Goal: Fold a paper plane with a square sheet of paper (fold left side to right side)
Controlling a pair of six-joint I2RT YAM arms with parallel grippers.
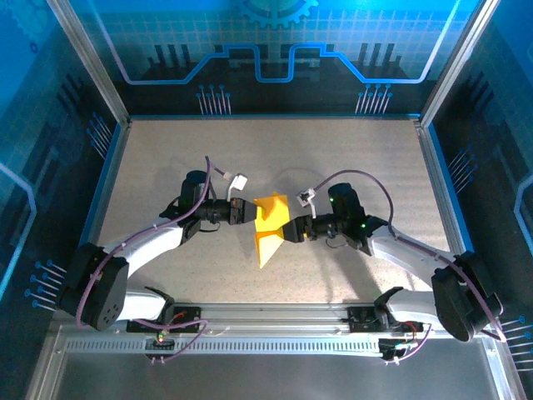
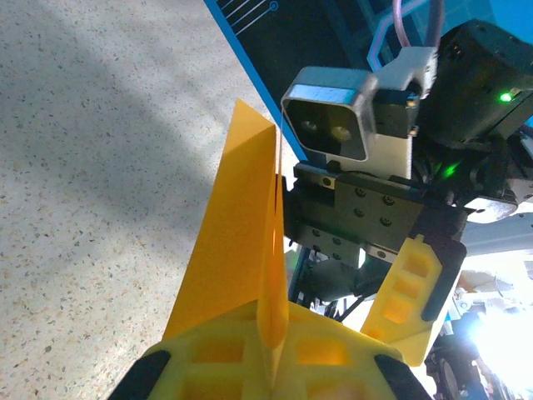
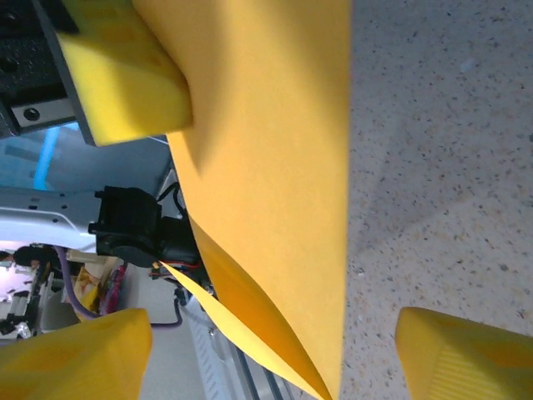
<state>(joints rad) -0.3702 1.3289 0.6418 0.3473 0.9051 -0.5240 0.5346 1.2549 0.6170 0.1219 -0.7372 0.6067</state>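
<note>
The yellow-orange sheet of paper, folded into a pointed plane-like wedge, is held up off the table between both arms, its tip toward the near edge. My left gripper is shut on its far-left part; in the left wrist view the fingers pinch the paper edge-on. My right gripper stands open around the wedge from the right. In the right wrist view its fingertips flank the paper with gaps on both sides, and the layers splay apart near the tip.
The speckled table is bare around the arms. A metal rail runs along the near edge, and blue walls close in the back and sides. The right arm's wrist camera sits close behind the paper.
</note>
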